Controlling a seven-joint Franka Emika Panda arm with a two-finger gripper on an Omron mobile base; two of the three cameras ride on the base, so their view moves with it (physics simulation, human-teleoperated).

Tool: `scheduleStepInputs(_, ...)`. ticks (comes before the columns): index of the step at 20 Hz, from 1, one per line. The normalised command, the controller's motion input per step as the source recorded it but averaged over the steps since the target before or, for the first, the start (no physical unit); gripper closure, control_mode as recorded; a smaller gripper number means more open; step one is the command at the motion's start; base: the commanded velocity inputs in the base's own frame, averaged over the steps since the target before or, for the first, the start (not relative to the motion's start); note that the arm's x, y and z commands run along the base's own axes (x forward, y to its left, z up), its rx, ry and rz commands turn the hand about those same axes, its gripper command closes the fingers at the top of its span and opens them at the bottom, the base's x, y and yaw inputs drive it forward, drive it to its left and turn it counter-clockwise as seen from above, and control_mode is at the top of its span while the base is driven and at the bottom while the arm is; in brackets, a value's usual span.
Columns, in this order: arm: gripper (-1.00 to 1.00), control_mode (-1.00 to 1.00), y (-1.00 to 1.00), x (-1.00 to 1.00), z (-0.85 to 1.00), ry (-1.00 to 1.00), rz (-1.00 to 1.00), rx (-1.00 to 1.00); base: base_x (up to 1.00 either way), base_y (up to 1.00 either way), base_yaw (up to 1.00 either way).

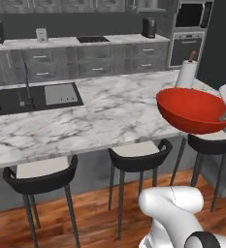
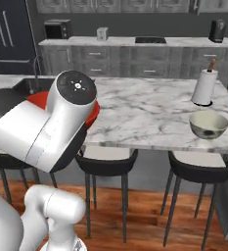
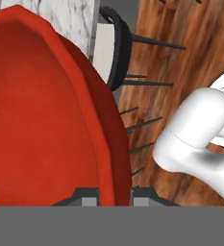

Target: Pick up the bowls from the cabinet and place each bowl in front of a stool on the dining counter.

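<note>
Hand view: fingers (image 3: 114, 198) astride red bowl (image 3: 41, 120)

Kitchen backdrop, rendered.
Reddish-brown plank floor (image 1: 85, 213); dark grey rear wall (image 1: 85, 26); grey drawer units (image 2: 135, 61) under a pale marble worktop (image 2: 135, 43) with inset black cooktop (image 1: 92, 39); built-in oven (image 1: 186, 47) at right, black microwave (image 2: 57, 29), toaster (image 2: 102, 33), dark kettle (image 2: 216, 30), dark fridge (image 2: 8, 37) at left.

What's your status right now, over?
Gripper shut on red bowl rim, carried above dining counter edge. Cream bowl already placed. Paper towel roll nearby.
</note>
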Motion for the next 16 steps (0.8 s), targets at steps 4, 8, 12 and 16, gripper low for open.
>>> scheduleStepInputs(4,1.00,1.00,0.00,0.00,0.00,0.00,0.00,0.00,0.67,0.71,0.01)
scheduleStepInputs(8,1.00,1.00,0.00,0.00,0.00,0.00,0.00,0.00,0.79,0.00,0.08)
scheduleStepInputs(12,1.00,1.00,0.00,0.00,0.00,0.00,0.00,0.00,0.99,-0.21,0.11)
scheduleStepInputs(16,1.00,-1.00,-0.45,0.96,-0.28,0.00,0.12,0.06,0.00,0.00,0.00)
